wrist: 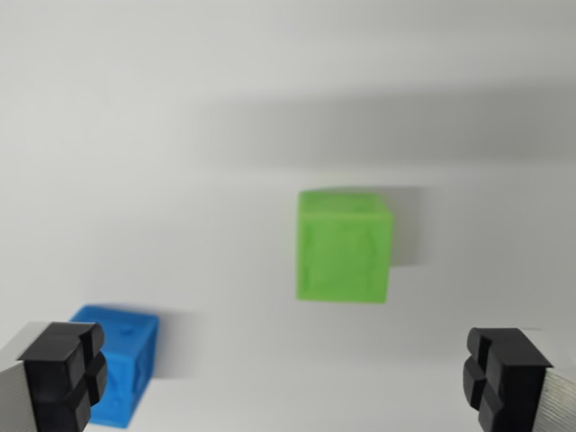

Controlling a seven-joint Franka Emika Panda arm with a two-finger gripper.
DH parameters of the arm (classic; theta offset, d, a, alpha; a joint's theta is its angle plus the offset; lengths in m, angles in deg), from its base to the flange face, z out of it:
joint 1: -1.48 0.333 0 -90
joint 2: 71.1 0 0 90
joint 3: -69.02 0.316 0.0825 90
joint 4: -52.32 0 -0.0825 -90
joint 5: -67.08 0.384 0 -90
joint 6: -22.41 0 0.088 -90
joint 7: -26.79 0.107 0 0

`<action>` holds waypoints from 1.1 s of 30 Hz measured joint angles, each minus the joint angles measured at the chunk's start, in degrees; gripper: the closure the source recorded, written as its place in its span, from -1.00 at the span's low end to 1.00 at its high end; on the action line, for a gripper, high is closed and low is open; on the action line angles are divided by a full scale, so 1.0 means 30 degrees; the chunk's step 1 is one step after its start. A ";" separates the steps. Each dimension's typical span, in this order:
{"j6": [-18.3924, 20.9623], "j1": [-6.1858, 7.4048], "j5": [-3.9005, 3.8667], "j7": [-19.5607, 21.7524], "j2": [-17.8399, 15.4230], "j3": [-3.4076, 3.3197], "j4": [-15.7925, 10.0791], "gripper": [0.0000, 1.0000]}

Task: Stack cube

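Fingertips (63, 373) of my gripper (286, 378) stood wide apart and empty, framing the view. Green cube (344, 246) sat centred on the white table (180, 135); I judged it light, rigid, best gripped on opposite flat sides. Blue cube (121, 360) lay at the wrist view's lower left, partly hidden; motion blur obscured surface detail.

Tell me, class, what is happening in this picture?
A robot arm's gripper hangs open above a white table, with nothing between its two black fingers. A green cube sits ahead of it, near the middle of the wrist view. A blue cube sits apart from it at the wrist view's lower left, just beside one finger. Neither cube is held and nothing is stacked yet. The picture is slightly blurred.
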 joint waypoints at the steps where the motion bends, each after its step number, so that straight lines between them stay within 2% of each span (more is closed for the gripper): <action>1: -0.0196 -0.0038 0.0013 -0.0074 0.0048 -0.0017 -0.0146 -1.00; 11: -0.2085 -0.0416 0.0172 -0.0781 0.0770 -0.0209 -0.1469 -1.00; 19: -0.3593 -0.0788 0.0406 -0.1413 0.1520 -0.0290 -0.2333 -1.00; 24: -0.4535 -0.0862 0.0617 -0.1633 0.2384 -0.0274 -0.2391 -1.00; 33: -0.6260 -0.0936 0.1092 -0.1972 0.4317 -0.0076 -0.2245 -1.00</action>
